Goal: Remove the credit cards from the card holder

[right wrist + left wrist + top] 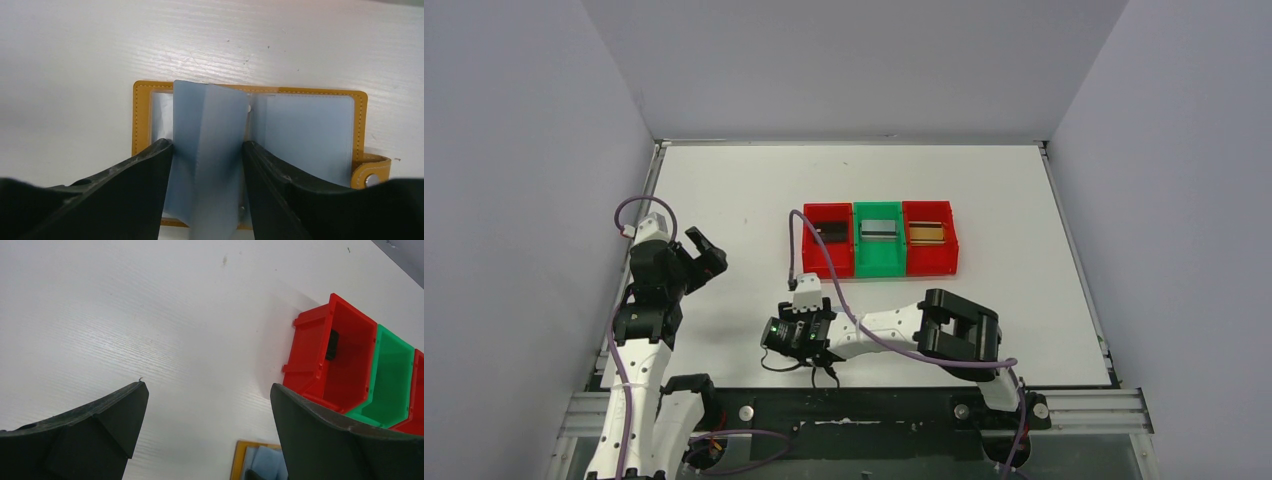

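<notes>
An open tan card holder [145, 115] lies flat on the white tabletop [75, 60]. The right end effector [206, 150] stands over it, fingers [140, 170] half open and widening around its raised blue-grey sleeves [207, 125], not pinching them. The left end effector [208, 386] hovers nearby, spread wide, empty. The credit cards [879, 230] sit one apiece in three bins [879, 268]. The sleeves look thin, floppy, slick; the stiffer leather edge seems the surer hold.
</notes>
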Robot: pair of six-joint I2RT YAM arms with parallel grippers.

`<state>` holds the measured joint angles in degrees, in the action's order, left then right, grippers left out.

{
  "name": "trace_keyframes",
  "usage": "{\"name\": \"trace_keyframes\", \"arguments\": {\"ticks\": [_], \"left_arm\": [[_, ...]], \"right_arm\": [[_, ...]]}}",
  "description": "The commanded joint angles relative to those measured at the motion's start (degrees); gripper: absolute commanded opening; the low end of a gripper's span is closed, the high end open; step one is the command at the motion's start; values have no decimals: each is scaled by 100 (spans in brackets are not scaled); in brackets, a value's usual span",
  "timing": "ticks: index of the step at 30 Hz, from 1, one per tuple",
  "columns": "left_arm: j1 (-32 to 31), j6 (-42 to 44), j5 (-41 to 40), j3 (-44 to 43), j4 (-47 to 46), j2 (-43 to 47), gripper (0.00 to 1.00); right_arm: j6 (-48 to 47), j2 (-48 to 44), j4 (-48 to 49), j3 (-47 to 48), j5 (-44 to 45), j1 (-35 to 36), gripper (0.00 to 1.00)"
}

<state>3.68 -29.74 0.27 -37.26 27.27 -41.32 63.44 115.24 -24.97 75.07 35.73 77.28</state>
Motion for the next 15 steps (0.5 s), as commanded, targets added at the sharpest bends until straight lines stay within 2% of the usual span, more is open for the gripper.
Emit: {"name": "trace_keyframes", "arguments": {"ticks": [1,3,8,11,12,13,14,15], "left_arm": [[-34,12,43,-63,-204,83,96],[-34,12,38,-63,-197,87,96],[-42,12,32,-63,-195,100,96],[-43,12,26,-63,-195,103,96],[-43,12,29,-63,-195,106,96],[-43,12,28,-63,-195,107,96],[-43,12,32,-63,-195,113,96],[-42,12,37,-63,-200,105,96]], "right_arm": [[-207,58,-290,266,-166,-14,58],[-222,110,-300,301,-200,-16,63],[-131,265,-520,399,-158,-6,65],[-184,333,-566,442,-198,-1,58],[-198,327,-584,453,-205,4,53],[-242,301,-580,463,-205,6,44],[-277,245,-556,465,-183,27,42],[-325,161,-512,465,-185,26,46]]}}
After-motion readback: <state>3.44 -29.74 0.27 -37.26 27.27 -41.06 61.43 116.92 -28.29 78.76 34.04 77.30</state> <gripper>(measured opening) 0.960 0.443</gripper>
